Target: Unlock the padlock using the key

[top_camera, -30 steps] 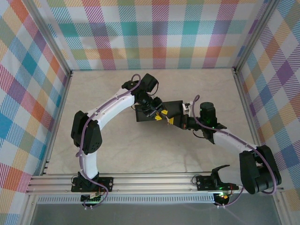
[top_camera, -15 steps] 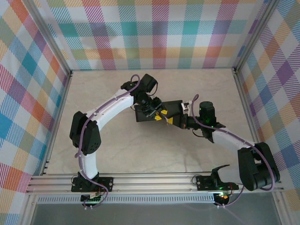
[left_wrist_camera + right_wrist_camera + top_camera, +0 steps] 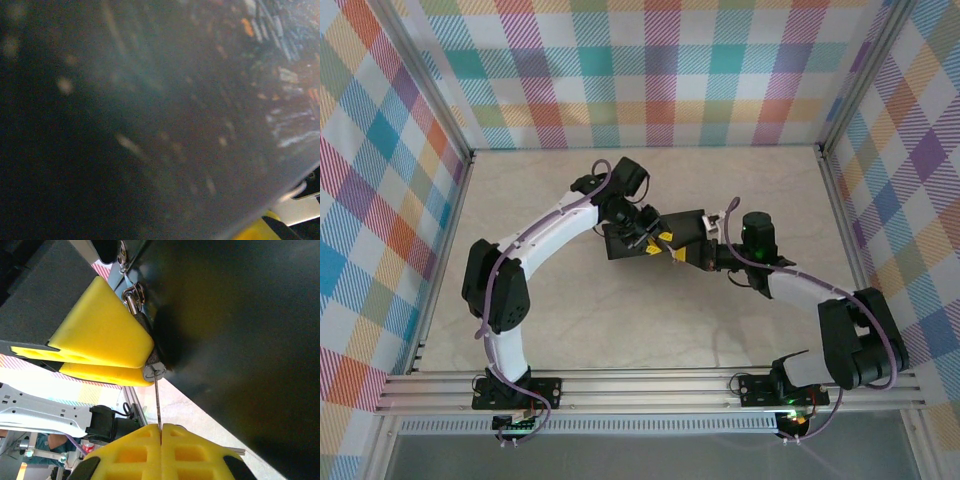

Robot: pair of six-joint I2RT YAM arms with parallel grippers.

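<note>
Right gripper: we see the right gripper [image 3: 160, 432] pressed together on the key [image 3: 157, 402]. The thin blade stands straight out from between its yellow fingertips.
Key tip: just ahead of those fingertips, the blade meets the bottom end of the padlock [image 3: 151, 372]. We cannot tell how deep it sits in the keyhole.
Padlock: directly ahead of the right gripper and in line with the key. It is pinched between the two yellow pads of the left gripper [image 3: 148, 365], which reaches in from the left of the wrist view.
Shackle: beyond the padlock body, the silvery shackle [image 3: 131, 296] looks closed to us, with no gap showing.
Box: the black box [image 3: 240, 315] runs close alongside the key and padlock, to the gripper's right. A strip of pale table [image 3: 190, 415] shows beside the fingertips.
Done, as we judge it: the padlock is steadied, and the key is gripped, lined up and brought to the keyhole.
Left to do: push the key fully in if it is not, turn it, and let the shackle spring free.
Next move: we think it calls for a twist about the key's own line while the left gripper holds firm. The thin blade could slip between the pads.
</note>
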